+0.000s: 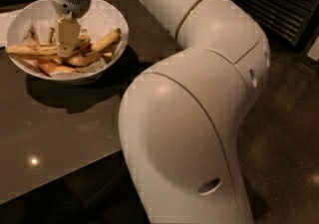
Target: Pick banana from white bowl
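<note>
The white bowl [112,17] stands on the dark table at the upper left. It is lined with white paper and holds several yellow, brown-spotted bananas. One long banana [29,50] lies across the left side, and another banana [106,41] curves up toward the right rim. My gripper [67,48] reaches down at a slant from above toward the middle of the bowl. Its tip is just above the bananas. The gripper hides the bananas directly under it.
The dark glossy table [60,128] runs from the bowl to a front edge at the lower left. My large white arm [199,98] fills the middle and right of the view. A dark slatted cabinet [279,9] stands at the back right, above the brown floor [291,138].
</note>
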`<state>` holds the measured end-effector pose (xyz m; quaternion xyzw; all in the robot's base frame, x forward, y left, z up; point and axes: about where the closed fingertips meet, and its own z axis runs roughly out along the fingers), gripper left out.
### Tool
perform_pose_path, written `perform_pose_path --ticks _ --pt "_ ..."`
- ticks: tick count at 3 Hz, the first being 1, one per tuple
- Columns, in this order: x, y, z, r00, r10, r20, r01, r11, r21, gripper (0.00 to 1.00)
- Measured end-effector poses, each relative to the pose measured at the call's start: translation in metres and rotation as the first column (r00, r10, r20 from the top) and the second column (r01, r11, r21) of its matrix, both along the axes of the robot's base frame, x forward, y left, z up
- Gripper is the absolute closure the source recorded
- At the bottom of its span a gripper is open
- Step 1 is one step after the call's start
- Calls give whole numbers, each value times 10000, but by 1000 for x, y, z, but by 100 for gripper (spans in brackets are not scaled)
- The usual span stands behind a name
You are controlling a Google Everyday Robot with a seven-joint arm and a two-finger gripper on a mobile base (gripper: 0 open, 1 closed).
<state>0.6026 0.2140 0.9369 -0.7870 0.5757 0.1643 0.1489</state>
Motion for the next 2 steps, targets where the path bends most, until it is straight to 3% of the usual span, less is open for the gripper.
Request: perform_pose_path --ticks 2 --pt "9 -6 -5 10000 4 69 -2 9997 -262 43"
